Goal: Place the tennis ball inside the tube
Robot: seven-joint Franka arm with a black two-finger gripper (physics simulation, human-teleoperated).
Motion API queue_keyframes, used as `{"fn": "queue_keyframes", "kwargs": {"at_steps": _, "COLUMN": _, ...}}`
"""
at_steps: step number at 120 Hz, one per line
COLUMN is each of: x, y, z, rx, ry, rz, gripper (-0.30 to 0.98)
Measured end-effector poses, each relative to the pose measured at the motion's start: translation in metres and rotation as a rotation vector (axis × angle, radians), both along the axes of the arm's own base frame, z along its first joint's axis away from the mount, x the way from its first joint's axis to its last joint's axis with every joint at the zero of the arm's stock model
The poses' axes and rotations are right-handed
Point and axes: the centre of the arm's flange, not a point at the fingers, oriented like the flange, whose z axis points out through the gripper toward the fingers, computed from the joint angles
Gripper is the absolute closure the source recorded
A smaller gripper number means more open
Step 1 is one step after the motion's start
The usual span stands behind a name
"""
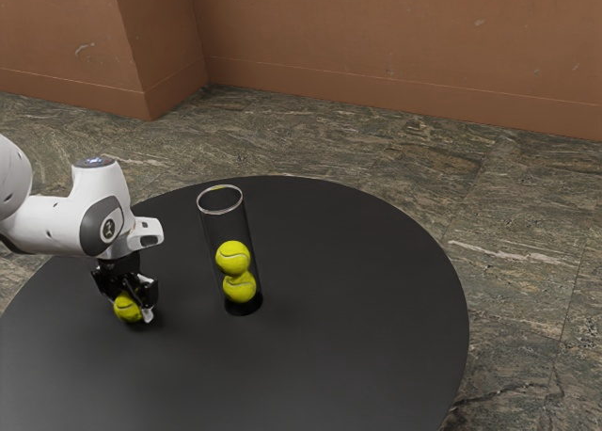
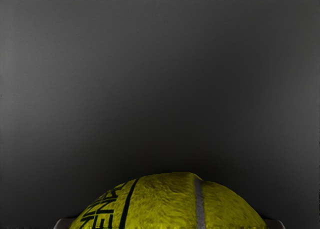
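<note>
At the exterior view's left, my gripper (image 1: pixel 135 302) points down low over the table, its two fingers shut on a yellow-green tennis ball (image 1: pixel 126 308). In the wrist view the same ball (image 2: pixel 165 201), with dark lettering and a pale seam, lies between the fingertips of my gripper (image 2: pixel 170 224), one touching each side. Whether the ball touches the tabletop I cannot tell. The clear tube (image 1: pixel 215 228) stands upright, a short way from the gripper toward the exterior view's right. Two tennis balls are inside it, an upper one (image 1: pixel 232 257) resting on a lower one (image 1: pixel 239 287).
A round black table (image 1: pixel 376 309) carries the tube, whose rim rises well above the held ball. The table's curved edge faces a stone-patterned floor (image 1: pixel 508 224), with a brown wall (image 1: pixel 395 36) behind.
</note>
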Motion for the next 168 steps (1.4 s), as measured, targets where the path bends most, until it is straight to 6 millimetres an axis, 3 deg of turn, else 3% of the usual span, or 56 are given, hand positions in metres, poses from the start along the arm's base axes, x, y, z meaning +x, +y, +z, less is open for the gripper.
{"fn": "queue_keyframes", "kwargs": {"at_steps": 21, "x": 0.006, "y": -0.001, "z": 0.027, "rx": 0.002, "ry": -0.039, "rz": 0.001, "gripper": 0.39}}
{"fn": "queue_keyframes", "kwargs": {"at_steps": 37, "x": 0.035, "y": 0.004, "z": 0.076, "rx": 0.023, "ry": -0.077, "rz": -0.018, "gripper": 0.39}}
{"fn": "queue_keyframes", "kwargs": {"at_steps": 63, "x": 0.079, "y": 0.006, "z": 0.171, "rx": 0.043, "ry": -0.11, "rz": -0.045, "gripper": 0.38}}
{"fn": "queue_keyframes", "kwargs": {"at_steps": 71, "x": 0.086, "y": -0.003, "z": 0.196, "rx": 0.037, "ry": -0.115, "rz": -0.064, "gripper": 0.38}}
{"fn": "queue_keyframes", "kwargs": {"at_steps": 86, "x": 0.109, "y": -0.044, "z": 0.232, "rx": 0.027, "ry": -0.126, "rz": -0.135, "gripper": 0.38}}
{"fn": "queue_keyframes", "kwargs": {"at_steps": 106, "x": 0.141, "y": -0.079, "z": 0.252, "rx": 0.026, "ry": -0.112, "rz": -0.196, "gripper": 0.38}}
{"fn": "queue_keyframes", "kwargs": {"at_steps": 143, "x": 0.179, "y": -0.135, "z": 0.249, "rx": 0.011, "ry": -0.075, "rz": -0.285, "gripper": 0.37}}
{"fn": "queue_keyframes", "kwargs": {"at_steps": 153, "x": 0.166, "y": -0.143, "z": 0.268, "rx": 0.006, "ry": -0.084, "rz": -0.295, "gripper": 0.37}}
{"fn": "queue_keyframes", "kwargs": {"at_steps": 160, "x": 0.15, "y": -0.148, "z": 0.292, "rx": 0.002, "ry": -0.103, "rz": -0.3, "gripper": 0.38}}
{"fn": "queue_keyframes", "kwargs": {"at_steps": 168, "x": 0.127, "y": -0.156, "z": 0.305, "rx": -0.01, "ry": -0.098, "rz": -0.31, "gripper": 0.38}}
